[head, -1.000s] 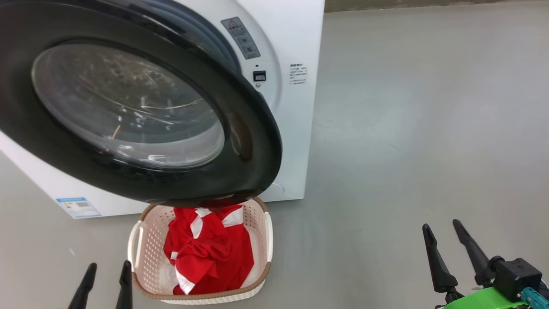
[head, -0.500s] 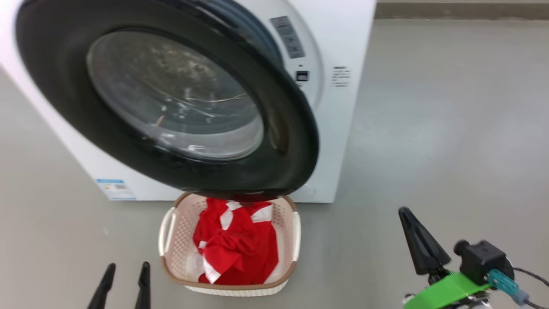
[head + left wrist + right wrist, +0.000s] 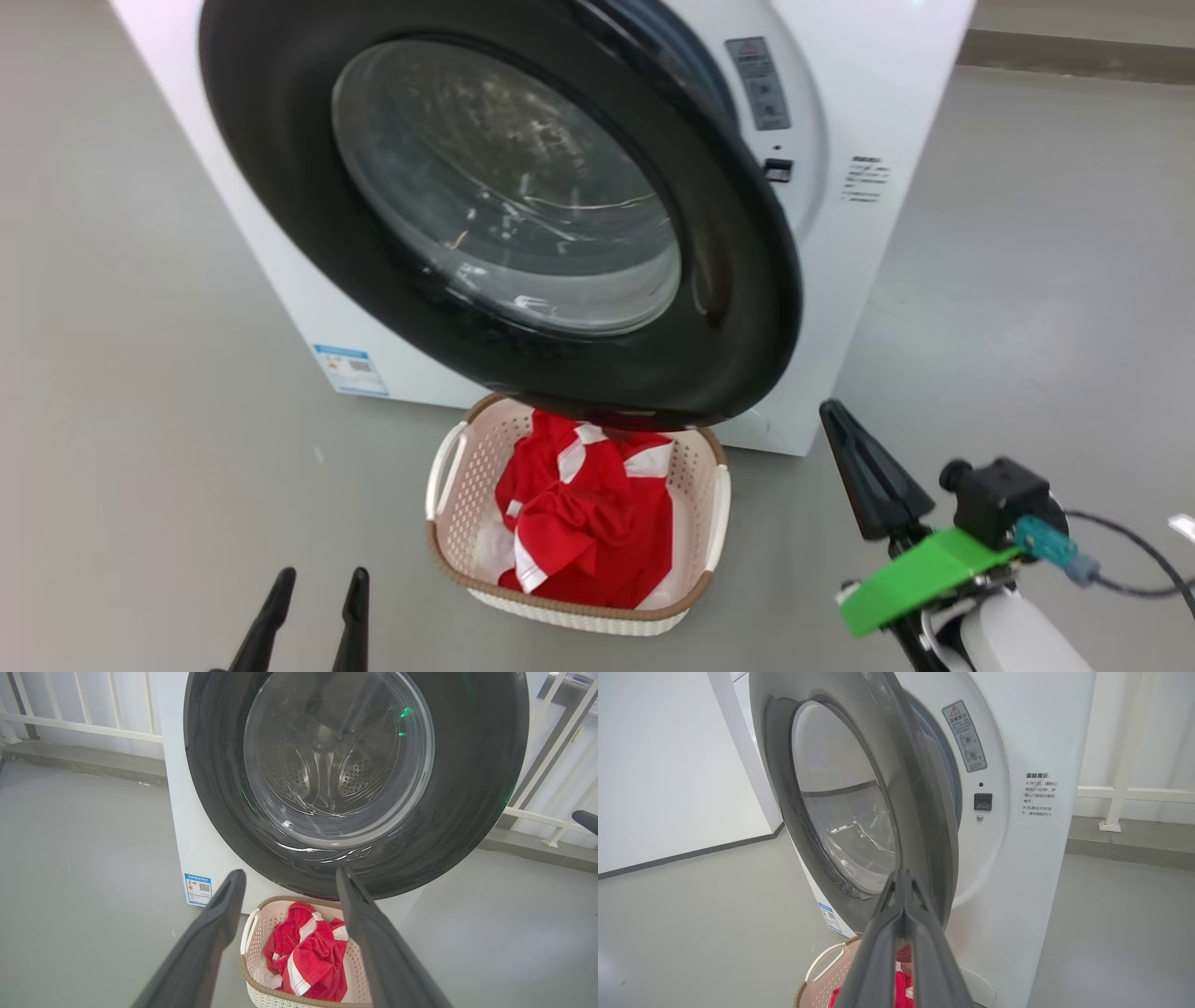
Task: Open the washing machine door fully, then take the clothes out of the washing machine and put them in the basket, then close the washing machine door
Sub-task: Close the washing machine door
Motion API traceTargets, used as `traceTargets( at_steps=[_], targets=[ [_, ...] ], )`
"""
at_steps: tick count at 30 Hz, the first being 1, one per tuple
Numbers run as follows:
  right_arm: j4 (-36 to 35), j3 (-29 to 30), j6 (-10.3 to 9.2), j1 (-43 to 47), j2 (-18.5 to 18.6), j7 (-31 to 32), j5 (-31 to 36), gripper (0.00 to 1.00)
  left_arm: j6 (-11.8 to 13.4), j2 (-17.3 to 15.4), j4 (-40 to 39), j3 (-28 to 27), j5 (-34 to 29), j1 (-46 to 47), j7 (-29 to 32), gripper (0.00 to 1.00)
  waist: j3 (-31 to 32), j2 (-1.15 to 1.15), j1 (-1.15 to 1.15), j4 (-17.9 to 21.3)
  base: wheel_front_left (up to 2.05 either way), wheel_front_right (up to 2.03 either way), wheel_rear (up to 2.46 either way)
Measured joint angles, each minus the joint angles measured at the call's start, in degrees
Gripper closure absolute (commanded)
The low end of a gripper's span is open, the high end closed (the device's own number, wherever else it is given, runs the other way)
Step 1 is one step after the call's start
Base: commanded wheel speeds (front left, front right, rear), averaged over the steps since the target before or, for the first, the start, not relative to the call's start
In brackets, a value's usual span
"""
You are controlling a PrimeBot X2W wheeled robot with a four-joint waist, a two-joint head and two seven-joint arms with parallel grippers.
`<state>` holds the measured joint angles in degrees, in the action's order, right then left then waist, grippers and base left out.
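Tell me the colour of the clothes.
The clothes are red with white trim, clearest in head view.

The right gripper [image 3: 903, 877], its fingers pressed together and empty, points at the dark edge of the open door [image 3: 920, 812], which swings out from the white washer [image 3: 1031, 882], with the basket [image 3: 826, 975] of red clothes [image 3: 904, 985] on the grey floor [image 3: 691, 914] below.

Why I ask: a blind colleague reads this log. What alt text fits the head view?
A white washing machine, its black-rimmed door standing open over a basket of red clothes. The open left gripper is at lower left, the shut right gripper at lower right.
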<state>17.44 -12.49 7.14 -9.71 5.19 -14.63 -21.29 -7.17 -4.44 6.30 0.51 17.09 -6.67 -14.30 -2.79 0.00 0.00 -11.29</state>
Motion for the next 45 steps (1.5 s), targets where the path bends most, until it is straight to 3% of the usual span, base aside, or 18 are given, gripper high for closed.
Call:
traceTargets(
  at_steps=[21,45],
  targets=[
    [7.23,0.77,0.00,-14.01,0.00,0.00,-0.91,1.00,0.00,0.47,0.32,2.34,0.13,6.24,0.00,0.00,-6.56,0.00,0.00,-3.03,0.00,0.00,0.00],
    [7.56,6.14,0.08,-24.38,1.27,-0.01,-0.92,1.00,0.00,0.67,0.07,5.27,1.15,12.34,0.00,0.00,-13.51,0.00,0.00,-4.25,0.00,0.00,0.00]
  ],
)
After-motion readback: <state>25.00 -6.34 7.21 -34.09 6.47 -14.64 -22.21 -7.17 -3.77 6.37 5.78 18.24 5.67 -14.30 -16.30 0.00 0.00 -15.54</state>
